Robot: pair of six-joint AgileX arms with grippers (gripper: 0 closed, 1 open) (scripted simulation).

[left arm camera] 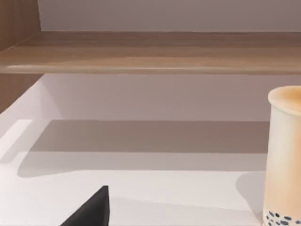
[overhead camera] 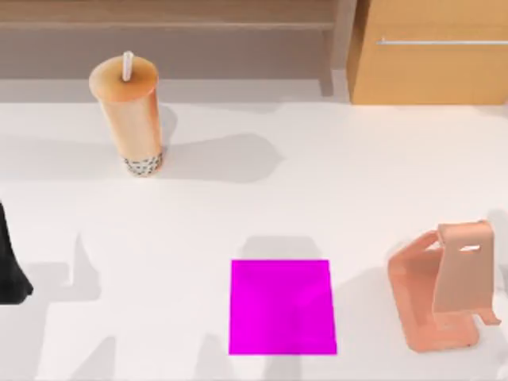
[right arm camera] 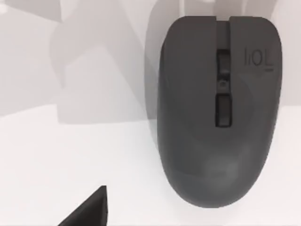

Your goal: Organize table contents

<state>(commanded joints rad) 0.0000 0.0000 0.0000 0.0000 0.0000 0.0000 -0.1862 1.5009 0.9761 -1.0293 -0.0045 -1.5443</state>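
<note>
**Three items set out, mouse under the right claw**

Three things show on the white counter [overhead camera: 238, 206] from above: bubble-tea cup [overhead camera: 129, 115] upper left, magenta mat [overhead camera: 282, 306] lower centre, phone stand [overhead camera: 444, 287] lower right. The right wrist view looks down on the dark mouse [right arm camera: 218, 108]. I cannot tell either claw's state. Likely risks: a skewed descent nudging the mouse aside, or the left arm toppling the tall cup.

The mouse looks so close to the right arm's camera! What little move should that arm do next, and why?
Probably lower the right gripper toward the mouse to grasp it. The right wrist view looks almost straight down on it, lying flat on the white table, untouched. From above, the pink mat lies bare beside the phone stand, a likely place for the mouse.
</note>
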